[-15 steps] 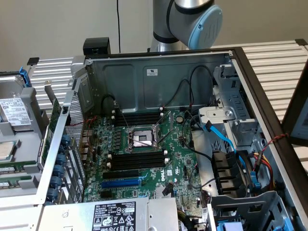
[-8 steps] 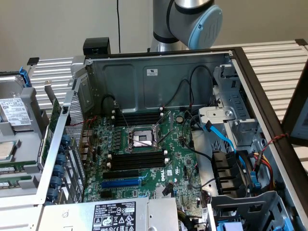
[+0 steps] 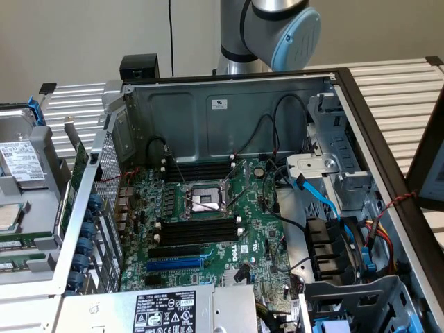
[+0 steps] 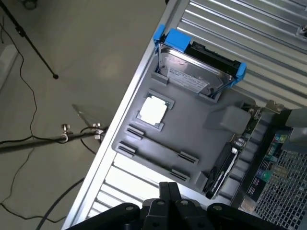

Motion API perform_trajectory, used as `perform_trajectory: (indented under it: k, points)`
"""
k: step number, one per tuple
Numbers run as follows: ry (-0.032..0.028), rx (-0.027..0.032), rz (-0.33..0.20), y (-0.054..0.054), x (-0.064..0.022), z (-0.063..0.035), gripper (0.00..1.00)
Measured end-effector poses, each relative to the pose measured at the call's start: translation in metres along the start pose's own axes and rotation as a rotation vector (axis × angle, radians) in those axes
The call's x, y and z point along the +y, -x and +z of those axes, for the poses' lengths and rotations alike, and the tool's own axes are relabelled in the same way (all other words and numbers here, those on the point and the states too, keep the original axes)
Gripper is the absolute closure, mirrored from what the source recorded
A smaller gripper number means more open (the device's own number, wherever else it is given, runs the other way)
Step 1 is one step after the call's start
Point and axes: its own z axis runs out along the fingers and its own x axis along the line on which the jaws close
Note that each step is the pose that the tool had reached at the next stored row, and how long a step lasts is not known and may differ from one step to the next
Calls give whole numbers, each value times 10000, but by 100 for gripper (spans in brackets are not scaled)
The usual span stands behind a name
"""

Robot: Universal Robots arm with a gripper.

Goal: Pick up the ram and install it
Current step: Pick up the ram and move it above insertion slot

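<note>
The gripper (image 4: 168,188) is seen near the grey tray (image 4: 192,124), its jaws pressed together, nothing gripped.

Green mobo (image 3: 251,227) w/ blue slot (image 3: 175,263), grey tray (image 4: 201,139) (blue-edged drive (image 4: 192,72)), black gripper (image 4: 169,189).

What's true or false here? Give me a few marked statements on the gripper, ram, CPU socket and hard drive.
1. The gripper is shut and empty. True.
2. The ram is seated in a memory slot. False: it sits at the edge of the grey tray, beside the case, and the black memory slots look empty.
3. A cooler covers the CPU socket. False: the socket is bare.
4. The hard drive sits in a blue bracket on the tray. True.
</note>
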Motion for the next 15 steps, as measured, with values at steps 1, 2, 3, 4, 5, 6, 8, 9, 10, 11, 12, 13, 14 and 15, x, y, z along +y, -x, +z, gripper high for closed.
perform_trajectory:
  k: [1,2,3,4,5,6,8,9,10,11,12,13,14,15]
  points:
    - [-7,9,-189,0,0,0,89]
    - [-13,16,-375,0,0,1,89]
    - [-20,25,-555,0,0,2,89]
    - [-26,32,-722,0,0,2,89]
    - [-33,40,-920,0,0,3,89]
    - [-40,47,-1098,0,0,4,89]
    - [-53,62,-1458,0,0,6,89]
    - [-60,70,-1635,0,0,6,89]
    - [-67,77,-1811,0,0,7,89]
    - [-73,86,-1988,0,0,7,89]
    - [-79,94,-2169,0,0,8,89]
    - [-86,102,-2352,0,-1,9,89]
    - [-93,109,-2537,0,0,10,89]
    - [-99,117,-2718,0,-1,11,89]
